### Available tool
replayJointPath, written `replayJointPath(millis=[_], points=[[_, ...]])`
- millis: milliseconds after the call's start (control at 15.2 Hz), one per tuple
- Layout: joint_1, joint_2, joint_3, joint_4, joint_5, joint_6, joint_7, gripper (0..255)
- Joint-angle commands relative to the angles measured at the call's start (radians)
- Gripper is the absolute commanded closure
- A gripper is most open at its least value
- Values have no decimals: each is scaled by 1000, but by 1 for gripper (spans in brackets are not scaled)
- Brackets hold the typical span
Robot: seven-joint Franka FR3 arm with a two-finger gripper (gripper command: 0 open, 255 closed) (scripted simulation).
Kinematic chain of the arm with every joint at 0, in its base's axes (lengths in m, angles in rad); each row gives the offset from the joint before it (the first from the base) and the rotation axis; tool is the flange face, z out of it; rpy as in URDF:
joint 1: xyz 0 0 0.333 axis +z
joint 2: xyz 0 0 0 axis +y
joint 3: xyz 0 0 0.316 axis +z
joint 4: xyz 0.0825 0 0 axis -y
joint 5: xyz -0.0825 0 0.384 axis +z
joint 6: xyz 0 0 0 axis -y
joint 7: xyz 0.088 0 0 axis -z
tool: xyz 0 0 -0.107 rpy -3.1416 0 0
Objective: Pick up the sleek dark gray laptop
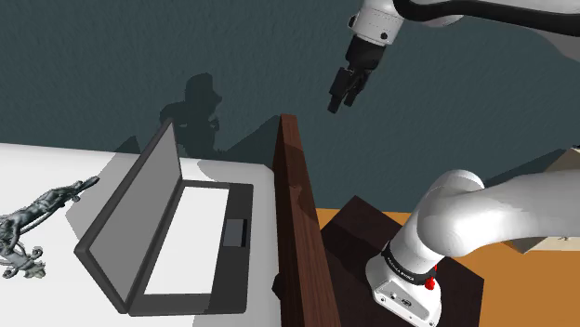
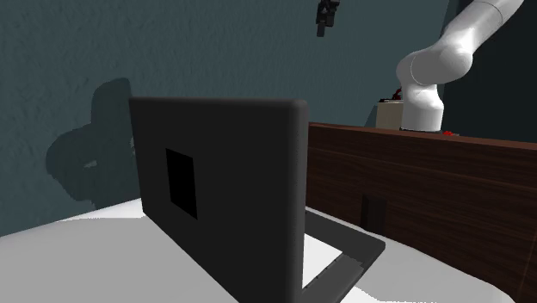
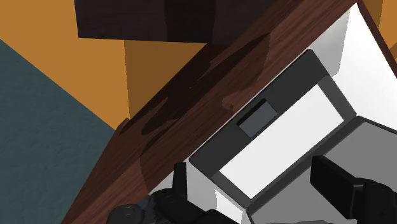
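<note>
While hand [image 1: 341, 102] hangs high, spread apart, empty | laptop [image 1: 177, 232] sits open well below it, beside wooden board [image 1: 299, 223]

A dark teal wall [image 1: 139, 56] fills the shoulder view toward twelve o'clock, with shadows thrown across it. A white tabletop [image 1: 28, 163] lies at nine o'clock, edged by a dark wooden board [image 1: 302, 232]. Orange floor [image 1: 534, 293] shows at four o'clock.

Matt grey laptop [image 1: 172, 228], dark wooden board [image 1: 299, 223] (visible grain)
</note>
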State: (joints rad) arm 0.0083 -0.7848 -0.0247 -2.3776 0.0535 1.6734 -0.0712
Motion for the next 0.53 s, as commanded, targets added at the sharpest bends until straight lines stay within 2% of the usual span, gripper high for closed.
replayJointPath(millis=[0, 462], points=[[0, 0, 0, 0, 0, 0, 0, 0], [44, -227, 239, -230, 68, 197, 234, 0]])
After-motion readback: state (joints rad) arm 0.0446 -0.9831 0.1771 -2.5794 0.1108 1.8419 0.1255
